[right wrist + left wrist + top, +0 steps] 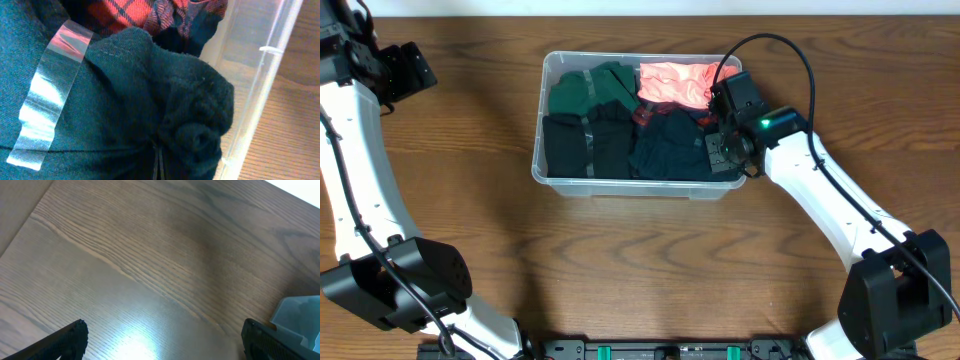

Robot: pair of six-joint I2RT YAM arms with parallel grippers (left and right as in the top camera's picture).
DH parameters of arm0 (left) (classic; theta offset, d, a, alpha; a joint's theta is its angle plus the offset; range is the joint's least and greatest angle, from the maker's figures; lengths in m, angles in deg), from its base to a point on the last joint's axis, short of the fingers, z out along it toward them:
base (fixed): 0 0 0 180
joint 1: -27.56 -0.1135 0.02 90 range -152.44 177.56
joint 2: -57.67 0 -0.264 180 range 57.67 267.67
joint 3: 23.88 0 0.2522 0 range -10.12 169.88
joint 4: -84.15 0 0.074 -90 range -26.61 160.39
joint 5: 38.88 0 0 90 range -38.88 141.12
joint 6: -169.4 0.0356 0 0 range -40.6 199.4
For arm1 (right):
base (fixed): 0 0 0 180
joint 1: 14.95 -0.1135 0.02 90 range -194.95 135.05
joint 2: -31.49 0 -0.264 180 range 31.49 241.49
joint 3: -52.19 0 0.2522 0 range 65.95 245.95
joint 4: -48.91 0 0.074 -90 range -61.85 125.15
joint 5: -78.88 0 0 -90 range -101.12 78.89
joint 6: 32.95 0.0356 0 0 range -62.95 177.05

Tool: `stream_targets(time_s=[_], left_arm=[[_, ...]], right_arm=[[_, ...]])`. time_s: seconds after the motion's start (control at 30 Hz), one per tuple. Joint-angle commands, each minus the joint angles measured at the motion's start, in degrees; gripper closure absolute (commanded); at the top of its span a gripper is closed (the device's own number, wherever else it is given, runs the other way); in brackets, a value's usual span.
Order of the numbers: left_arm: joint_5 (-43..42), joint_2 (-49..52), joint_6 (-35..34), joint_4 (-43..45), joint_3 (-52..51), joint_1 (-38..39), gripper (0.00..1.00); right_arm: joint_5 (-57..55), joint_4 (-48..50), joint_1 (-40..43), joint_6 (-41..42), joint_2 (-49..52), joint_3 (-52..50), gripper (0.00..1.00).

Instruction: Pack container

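The clear plastic container (544,150) stands at the table's middle back. It holds folded clothes: a green one (590,88), a pink one (676,84), a black one (578,145) and a dark blue one (670,150). My right gripper (722,143) is down inside the container's right end, shut on a bunched fold of the dark blue garment (125,100), fingertips (158,167) close by the clear wall (260,90). My left gripper (408,68) is open and empty (167,342) over bare table at the far left. A container corner (300,315) shows in the left wrist view.
A red plaid cloth (145,15) lies beyond the dark blue garment, also seen from overhead (646,116). A strip of clear tape (50,100) is stuck on the dark blue garment. Wooden tabletop (650,270) surrounds the container.
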Motion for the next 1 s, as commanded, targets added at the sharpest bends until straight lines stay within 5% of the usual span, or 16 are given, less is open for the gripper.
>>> stream_targets(time_s=[0.0, 0.43, 0.97], left_arm=[[0.1, 0.4, -0.5, 0.0, 0.2, 0.0, 0.02], [0.1, 0.4, -0.5, 0.0, 0.2, 0.0, 0.02], [0.1, 0.4, -0.5, 0.0, 0.2, 0.0, 0.02]], right_arm=[[0.3, 0.5, -0.5, 1.1, 0.7, -1.6, 0.99], [0.1, -0.3, 0.9, 1.7, -1.8, 5.3, 0.98], [-4.7, -16.6, 8.7, -2.2, -6.4, 27.2, 0.74]])
